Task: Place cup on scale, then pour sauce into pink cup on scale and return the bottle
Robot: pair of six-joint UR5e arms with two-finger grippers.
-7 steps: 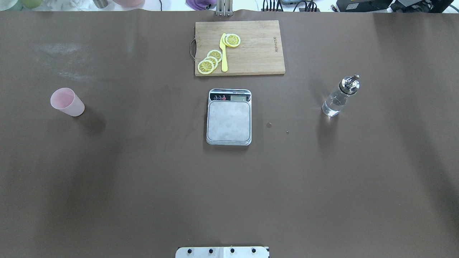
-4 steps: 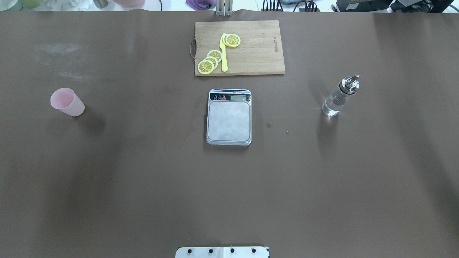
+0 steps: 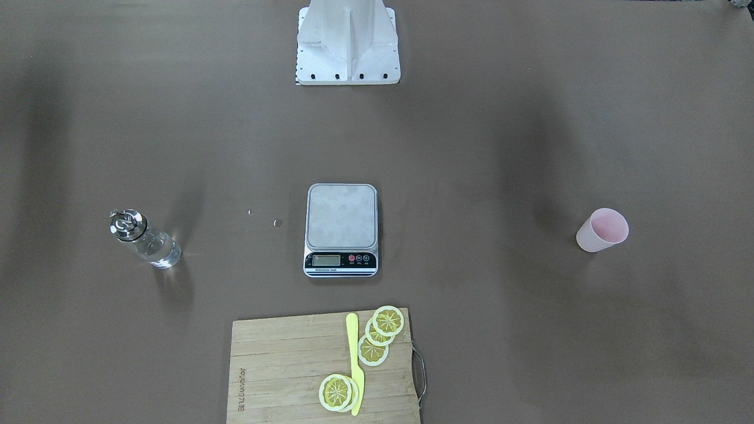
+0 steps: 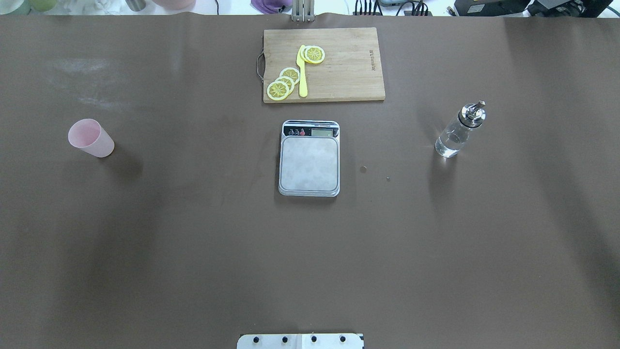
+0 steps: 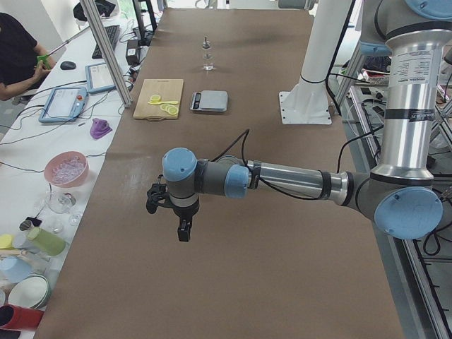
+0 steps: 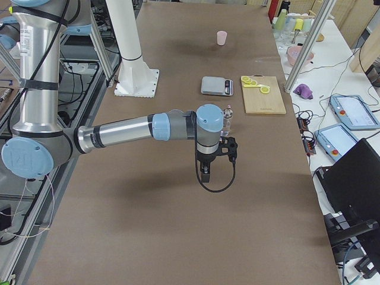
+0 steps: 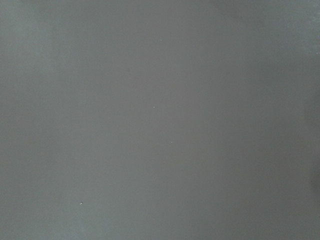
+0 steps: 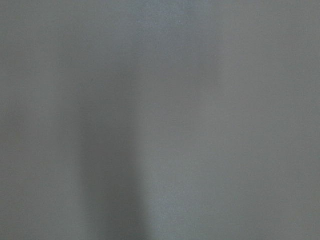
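Observation:
The pale pink cup (image 4: 92, 139) stands upright on the brown table at my left, but on the right in the front view (image 3: 602, 230). The silver scale (image 4: 309, 162) sits in the table's middle with nothing on its platform (image 3: 341, 219). The glass bottle (image 4: 456, 132) with a silver pourer stands upright at my right and holds clear sauce (image 3: 154, 247). My left gripper (image 5: 183, 229) and right gripper (image 6: 205, 175) show only in the side views, pointing down above bare table short of the objects. I cannot tell if they are open. Both wrist views show only table.
A wooden cutting board (image 4: 339, 63) with lemon slices (image 4: 282, 85) and a yellow knife (image 4: 302, 72) lies behind the scale. Two small drops (image 4: 363, 168) lie right of the scale. The robot's white base (image 3: 347, 41) stands at the near edge.

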